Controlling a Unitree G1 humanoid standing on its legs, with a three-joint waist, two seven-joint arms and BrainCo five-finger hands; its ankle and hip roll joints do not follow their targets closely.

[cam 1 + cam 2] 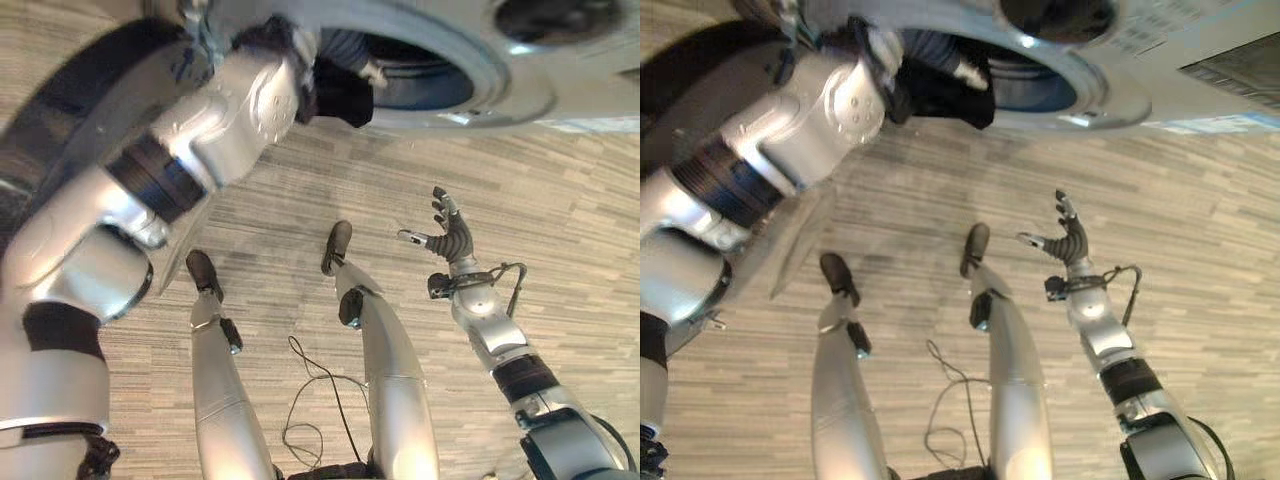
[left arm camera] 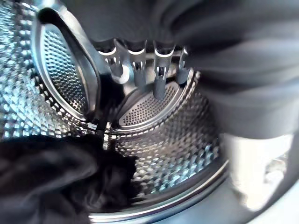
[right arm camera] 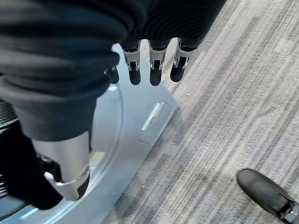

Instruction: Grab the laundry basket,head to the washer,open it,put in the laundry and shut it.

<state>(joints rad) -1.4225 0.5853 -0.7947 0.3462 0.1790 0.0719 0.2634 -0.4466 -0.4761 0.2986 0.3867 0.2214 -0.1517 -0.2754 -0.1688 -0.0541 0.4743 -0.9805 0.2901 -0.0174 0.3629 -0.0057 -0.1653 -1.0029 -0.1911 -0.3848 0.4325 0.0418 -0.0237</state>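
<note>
The left hand (image 2: 149,65) is inside the round opening of the light grey front-loading washer (image 1: 520,90), and its wrist view looks into the perforated stainless-steel drum (image 2: 177,140). The fingers (image 2: 159,81) hang relaxed and nearly straight, apart from each other, holding nothing. A heap of dark laundry (image 2: 56,182) lies on the drum's floor, near the rim of the opening and below the fingers without touching them; in the head views a dark piece of cloth (image 1: 345,95) shows at the mouth of the washer beside the left wrist. The right hand (image 1: 447,232) hovers over the striped grey carpet floor (image 1: 580,220), well apart from the washer, its fingers spread and straight and its thumb out to the side, empty.
</note>
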